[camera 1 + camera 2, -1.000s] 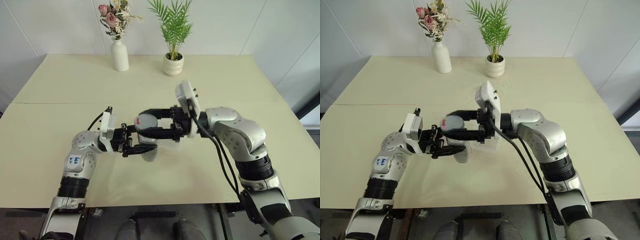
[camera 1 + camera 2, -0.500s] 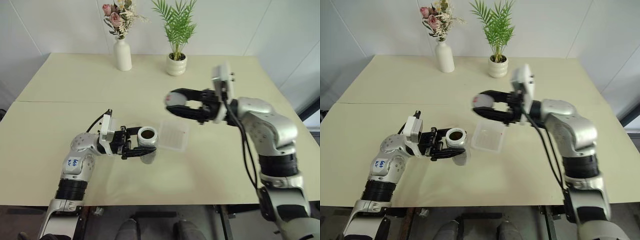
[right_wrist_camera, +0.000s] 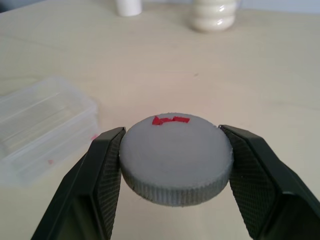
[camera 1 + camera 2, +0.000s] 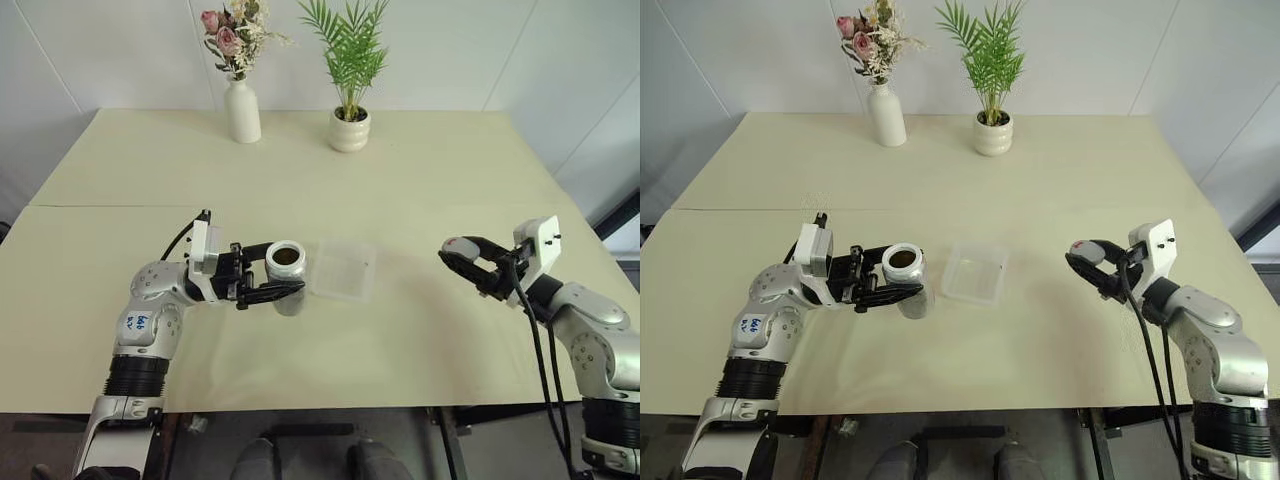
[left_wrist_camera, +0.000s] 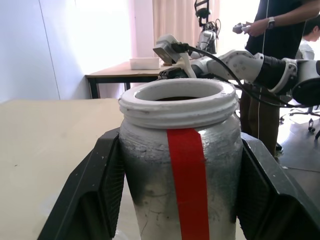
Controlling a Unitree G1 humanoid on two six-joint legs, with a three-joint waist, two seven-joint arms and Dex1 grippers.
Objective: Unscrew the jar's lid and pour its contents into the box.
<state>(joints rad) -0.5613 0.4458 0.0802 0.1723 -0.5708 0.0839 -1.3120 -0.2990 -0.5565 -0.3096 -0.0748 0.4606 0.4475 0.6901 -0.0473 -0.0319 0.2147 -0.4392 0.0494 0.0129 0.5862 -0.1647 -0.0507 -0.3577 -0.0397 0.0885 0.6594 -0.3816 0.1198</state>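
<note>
Tabletop jar upright, mouth upward.

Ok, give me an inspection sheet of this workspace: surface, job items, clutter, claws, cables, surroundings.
Surface: beige table, with a seam line across it.
Jar: open jar with a red stripe, upright in the left claw beside the box; brown contents inside.
Lid: grey lid with a red mark, off the jar, clamped in the right claw above the table's right side.
Box: clear box flat on the table, open; nothing seen in it.
Clutter: white flower vase and potted plant at the far edge.
Cables: black cables along the right arm.
Surroundings: white walls; the left wrist view shows a person standing.
</note>
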